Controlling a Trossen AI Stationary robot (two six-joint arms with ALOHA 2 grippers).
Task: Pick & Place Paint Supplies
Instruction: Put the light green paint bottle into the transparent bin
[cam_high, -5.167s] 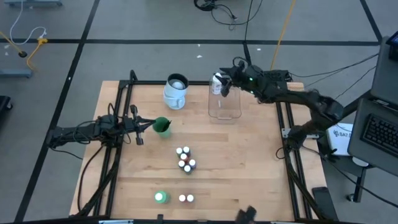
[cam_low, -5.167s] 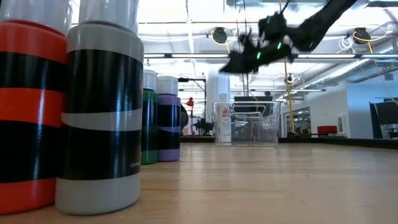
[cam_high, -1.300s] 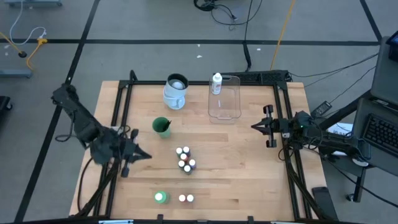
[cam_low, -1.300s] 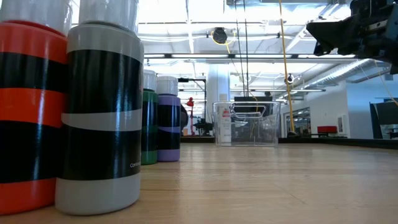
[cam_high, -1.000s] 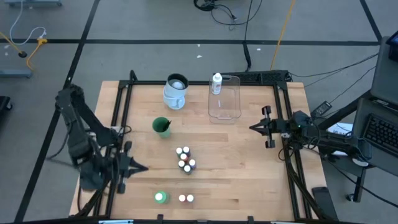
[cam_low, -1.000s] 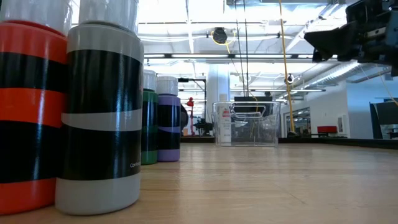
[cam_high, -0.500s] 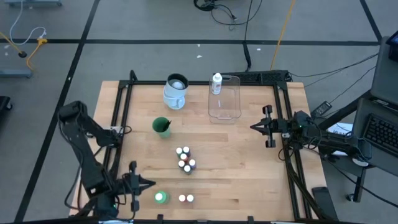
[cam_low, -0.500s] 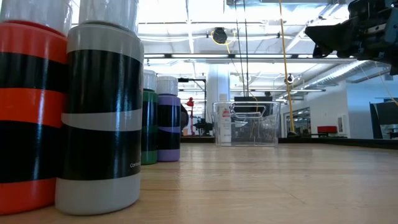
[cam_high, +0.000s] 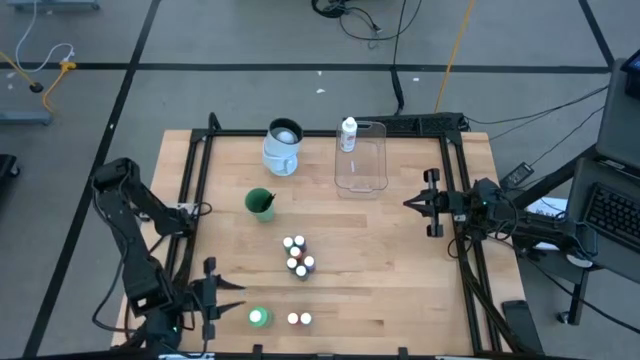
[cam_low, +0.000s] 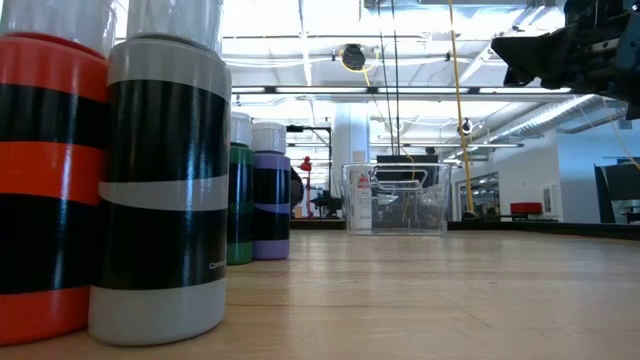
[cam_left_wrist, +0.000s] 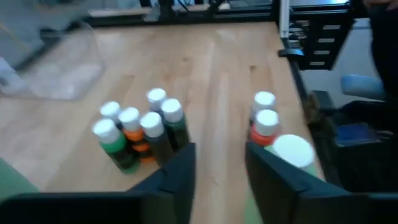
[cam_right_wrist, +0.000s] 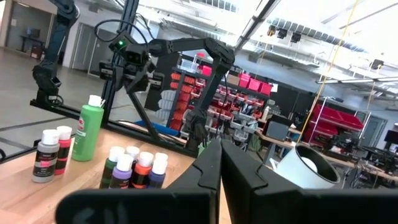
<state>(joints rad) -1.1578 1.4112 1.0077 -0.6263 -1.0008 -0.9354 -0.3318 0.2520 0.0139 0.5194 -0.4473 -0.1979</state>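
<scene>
Left gripper (cam_high: 222, 300) stands open, empty; the green bottle (cam_high: 258, 317) sits just ahead of its fingers (cam_left_wrist: 180, 171), seemingly untouched. Right gripper (cam_high: 412, 202) is closed, empty, well apart.

Robotics laboratory in an open industrial hall — wooden table (cam_high: 380, 250) within a black frame (cam_high: 455, 215), concrete floor (cam_high: 250, 40) marked with tape, cables (cam_high: 350, 15), exposed ceiling ducts (cam_low: 560, 110), red parts bins (cam_right_wrist: 249, 81) on shelving.
</scene>
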